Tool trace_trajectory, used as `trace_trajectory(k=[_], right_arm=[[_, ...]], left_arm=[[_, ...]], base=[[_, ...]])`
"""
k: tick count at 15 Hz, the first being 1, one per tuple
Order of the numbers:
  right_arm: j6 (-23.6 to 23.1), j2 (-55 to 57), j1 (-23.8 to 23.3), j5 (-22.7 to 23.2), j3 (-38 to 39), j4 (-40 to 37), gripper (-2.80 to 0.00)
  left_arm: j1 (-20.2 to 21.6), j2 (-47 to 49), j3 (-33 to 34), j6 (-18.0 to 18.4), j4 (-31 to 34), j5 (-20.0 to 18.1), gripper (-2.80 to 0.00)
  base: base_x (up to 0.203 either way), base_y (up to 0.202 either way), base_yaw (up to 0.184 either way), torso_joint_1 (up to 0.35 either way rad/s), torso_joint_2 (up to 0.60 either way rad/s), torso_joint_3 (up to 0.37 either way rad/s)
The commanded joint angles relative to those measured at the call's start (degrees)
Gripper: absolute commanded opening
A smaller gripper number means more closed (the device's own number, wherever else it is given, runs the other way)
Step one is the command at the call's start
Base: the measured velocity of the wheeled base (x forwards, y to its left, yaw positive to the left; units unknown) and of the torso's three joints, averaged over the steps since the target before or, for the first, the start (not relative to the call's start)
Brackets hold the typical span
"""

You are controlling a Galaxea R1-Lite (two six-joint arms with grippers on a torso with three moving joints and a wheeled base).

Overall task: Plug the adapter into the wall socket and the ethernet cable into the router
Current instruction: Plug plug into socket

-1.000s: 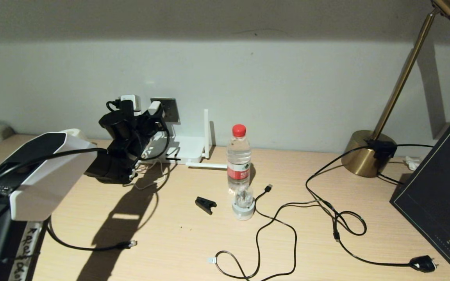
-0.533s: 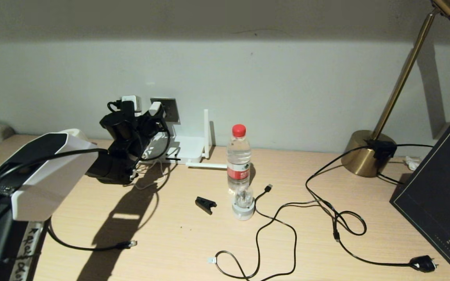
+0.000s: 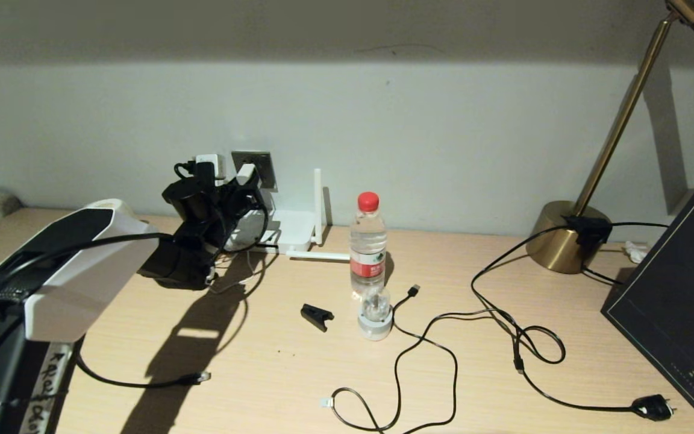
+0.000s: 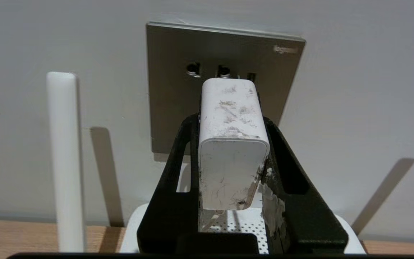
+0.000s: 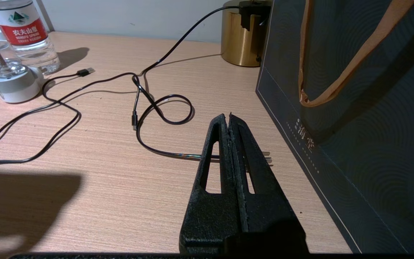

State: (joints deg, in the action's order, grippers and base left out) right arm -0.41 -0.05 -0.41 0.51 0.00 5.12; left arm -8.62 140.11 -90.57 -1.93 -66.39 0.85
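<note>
My left gripper is raised at the wall and shut on the white adapter, holding it by both sides. The adapter's front end sits right at the grey wall socket, just below its two round holes; its pins are hidden. The white router lies below against the wall, with one antenna upright. The ethernet cable's clear plug rests on the desk near the front left. My right gripper hangs shut and empty above the desk on the right.
A water bottle, a small white-based glass lamp and a black clip stand mid-desk. A USB cable and a black mains plug trail across the right. A brass lamp base and a dark bag are at far right.
My left gripper has carried the adapter slightly to the right and down, in front of the socket. The right arm has not moved.
</note>
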Motion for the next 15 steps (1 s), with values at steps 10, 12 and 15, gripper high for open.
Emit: trace_trajectory(k=[10,12,15], right_arm=[[0.0,0.0,0.0,0.0,2.0,0.1,-2.80],[0.0,0.0,0.0,0.0,2.0,0.1,-2.80],[0.0,0.0,0.0,0.0,2.0,0.1,-2.80]], left_arm=[[0.3,0.3,0.0,0.0,-0.1,0.1,-2.80],[0.6,0.0,0.0,0.0,-0.1,0.1,-2.80],[1.0,-0.1,0.0,0.1,-0.1,0.1,-2.80]], base=[[0.000,0.000,0.000,0.000,0.00,0.000],[0.000,0.000,0.000,0.000,0.00,0.000],[0.000,0.000,0.000,0.000,0.00,0.000]])
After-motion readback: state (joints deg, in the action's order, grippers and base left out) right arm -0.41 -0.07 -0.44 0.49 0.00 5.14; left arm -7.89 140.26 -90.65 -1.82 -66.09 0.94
